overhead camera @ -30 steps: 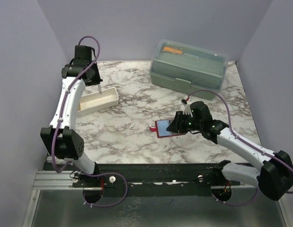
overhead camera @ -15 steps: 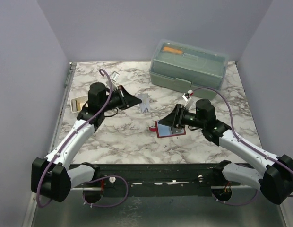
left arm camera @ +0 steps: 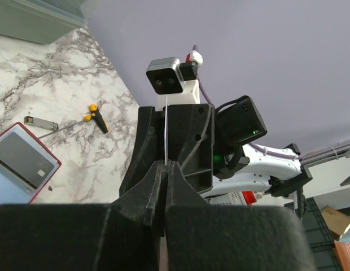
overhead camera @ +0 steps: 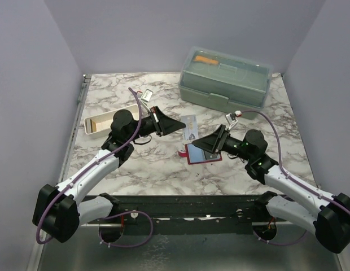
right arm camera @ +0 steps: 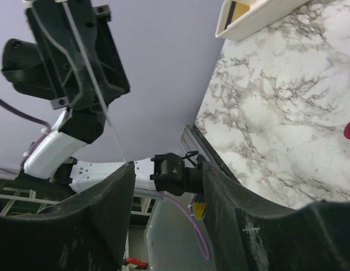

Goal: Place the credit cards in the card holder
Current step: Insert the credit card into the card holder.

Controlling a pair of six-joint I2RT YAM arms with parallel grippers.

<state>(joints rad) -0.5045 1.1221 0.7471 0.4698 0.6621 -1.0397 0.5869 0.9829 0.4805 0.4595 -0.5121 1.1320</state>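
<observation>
My left gripper (overhead camera: 180, 125) is shut on a pale credit card (overhead camera: 190, 127), held in the air over the middle of the table. In the left wrist view the credit card (left arm camera: 165, 132) shows edge-on as a thin white line rising from the closed left gripper (left arm camera: 165, 169). The card holder (overhead camera: 204, 154) lies open on the marble, dark red with a grey-blue inner face, just below and right of the card. The card holder (left arm camera: 22, 162) also appears in the left wrist view. My right gripper (overhead camera: 205, 143) hovers open over the holder's far edge, facing the left gripper (right arm camera: 79, 53). Nothing is between the right gripper's (right arm camera: 166, 169) fingers.
A long white tray (overhead camera: 107, 119) sits at the back left. A large pale-green lidded box (overhead camera: 226, 76) stands at the back right. A small yellow-handled tool (left arm camera: 97, 117) and a metal piece (left arm camera: 36, 119) lie on the marble beyond the holder.
The left arm swung from the white tray to the table's middle, carrying a card. The right gripper opened wider and lifted off the card holder, turning toward the left gripper.
</observation>
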